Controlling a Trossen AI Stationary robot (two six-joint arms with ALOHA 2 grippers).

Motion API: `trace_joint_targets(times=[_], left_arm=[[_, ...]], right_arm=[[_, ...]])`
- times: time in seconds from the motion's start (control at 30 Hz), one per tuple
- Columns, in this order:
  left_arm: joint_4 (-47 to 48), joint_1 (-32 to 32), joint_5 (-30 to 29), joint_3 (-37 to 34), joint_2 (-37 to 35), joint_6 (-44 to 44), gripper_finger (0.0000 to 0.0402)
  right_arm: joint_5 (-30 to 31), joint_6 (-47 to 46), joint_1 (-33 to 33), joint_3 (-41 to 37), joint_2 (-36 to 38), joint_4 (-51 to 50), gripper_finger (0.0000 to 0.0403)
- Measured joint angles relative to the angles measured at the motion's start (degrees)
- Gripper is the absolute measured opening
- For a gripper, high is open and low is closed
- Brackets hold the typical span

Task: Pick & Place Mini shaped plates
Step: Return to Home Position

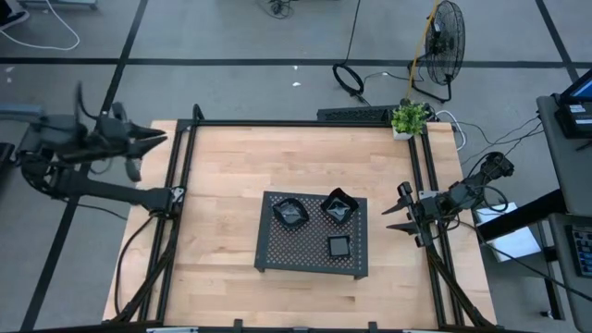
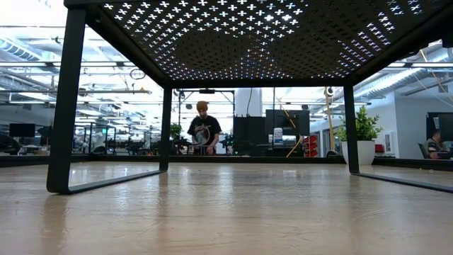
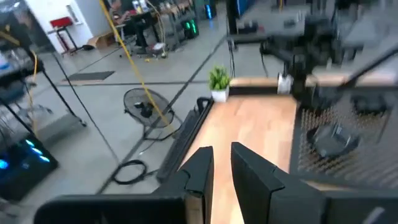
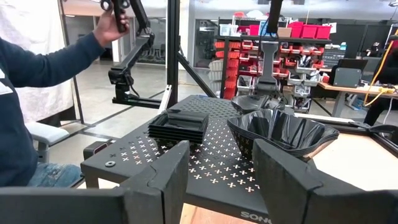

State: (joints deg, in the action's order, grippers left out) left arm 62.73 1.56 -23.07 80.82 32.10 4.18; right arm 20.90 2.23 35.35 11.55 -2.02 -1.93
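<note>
Bench (image 1: 222, 185) with a perforated shelf (image 1: 277, 254) at its centre. All the plates in view sit on the shelf top in three stacks: two leaf stacks (image 1: 290, 212) (image 1: 339, 205) side by side along the far edge and a square stack (image 1: 339, 245) nearer the front right. No plate lies on the bare wood. Nesting like shapes keeps each pile stable and leaves the rest of the shelf free.

The left hand (image 3: 222, 149) hangs beyond the bench's far-left corner, well apart from the shelf. Its fingers are drawn nearly together with only a slim gap, pinching nothing. The right hand (image 4: 221, 149) waits at the bench's right edge, level with the shelf. Its fingers are partly open and hold nothing, and it faces the square stack (image 4: 180, 124) and one leaf stack (image 4: 280, 134).

Judgement: both arms stand clear so that nothing overhangs the piles. The sorting appears finished, with only parking left. The main risk is a swing across the shelf that knocks the tall leaf stacks. A person's sleeve (image 4: 43, 62) shows beside the bench.
</note>
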Motion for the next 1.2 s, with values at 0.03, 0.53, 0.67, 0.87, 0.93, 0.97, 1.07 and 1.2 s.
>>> trace_joint_targets(times=[0.03,0.53,0.67,0.87,0.93,0.97,1.07,1.2], left_arm=[[-0.74,0.00,0.02,-1.11,-1.55,-1.44,0.0063],[-36.46,0.00,-0.56,-37.32,-13.79,-4.74,0.0063],[-39.27,0.01,-2.22,-44.39,-19.22,-6.81,0.0063],[-50.75,0.00,2.84,-57.07,-28.03,-6.68,0.0063],[-54.90,0.00,4.35,-60.87,-29.77,-5.03,0.0063],[-56.33,0.00,4.74,-62.51,-30.37,-4.52,0.0063],[-57.32,0.00,4.91,-65.58,-31.69,-4.30,0.0063],[-57.23,0.00,5.04,-67.67,-31.79,-5.55,0.0063]], right_arm=[[0.01,-0.01,-0.01,0.01,0.00,0.00,0.0165],[-0.01,-0.01,0.00,0.00,0.00,-0.01,0.0165],[-0.01,0.00,0.00,0.02,0.00,-0.01,0.0165],[0.01,-0.01,-0.02,0.02,0.00,-0.01,0.0165],[-0.01,0.01,0.00,0.02,0.00,-0.01,0.0165],[0.01,0.01,0.00,0.02,0.00,-0.01,0.0165],[0.00,0.00,-0.01,0.02,0.00,-0.01,0.0165],[-0.01,0.01,-0.02,0.02,0.00,-0.01,0.0165]])
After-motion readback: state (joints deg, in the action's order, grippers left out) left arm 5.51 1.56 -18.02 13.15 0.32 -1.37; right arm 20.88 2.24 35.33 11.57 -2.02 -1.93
